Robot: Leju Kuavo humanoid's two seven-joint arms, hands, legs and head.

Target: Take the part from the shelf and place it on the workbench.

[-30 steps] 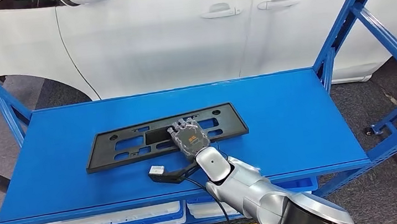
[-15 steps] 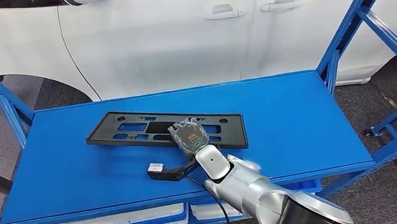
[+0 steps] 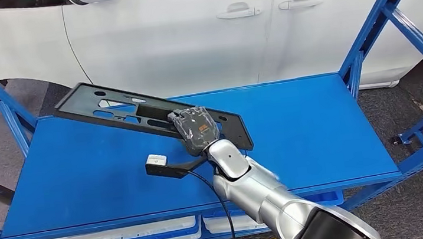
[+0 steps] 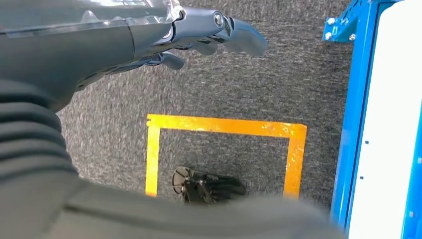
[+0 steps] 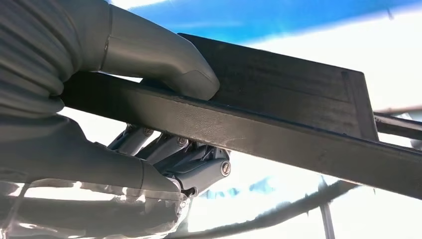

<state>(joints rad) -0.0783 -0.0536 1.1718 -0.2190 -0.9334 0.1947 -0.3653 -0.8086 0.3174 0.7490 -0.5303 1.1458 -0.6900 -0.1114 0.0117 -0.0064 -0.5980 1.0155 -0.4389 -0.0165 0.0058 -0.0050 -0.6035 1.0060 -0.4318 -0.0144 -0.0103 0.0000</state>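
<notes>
One flat black part (image 3: 137, 112), a long rectangular plastic frame with a matte finish, several rectangular cut-outs and small round holes near its ends, is held tilted above the blue shelf (image 3: 316, 126); its far-left end is raised beyond the shelf's rear edge and its right end sits lower, close to the shelf surface. Right hand (image 3: 197, 130) grips the part right of the middle of its near long edge: in the right wrist view the thick grey thumb (image 5: 164, 64) presses on one face of the part (image 5: 278, 129) and the darker metal fingers (image 5: 174, 154) curl against the opposite face, with the bar-like edge clamped between them. A transparent cover and an orange-and-green label lie on the back of the hand; the writing on that label is too small to read. The forearm is smooth silver metal with a grey ribbed wrist cover, and a black cable runs along it to a small black bracket bearing a white block (image 3: 156, 160). The shelf top is smooth painted blue sheet carried on blue steel uprights, with white and blue trays (image 3: 120, 236) on the tier below. Behind the shelf stands a glossy white car (image 3: 188, 33) with two door handles. Left hand (image 4: 199, 35) hangs over grey carpet marked with a yellow tape rectangle (image 4: 224, 144), its dark fingers slightly parted and holding nothing.
</notes>
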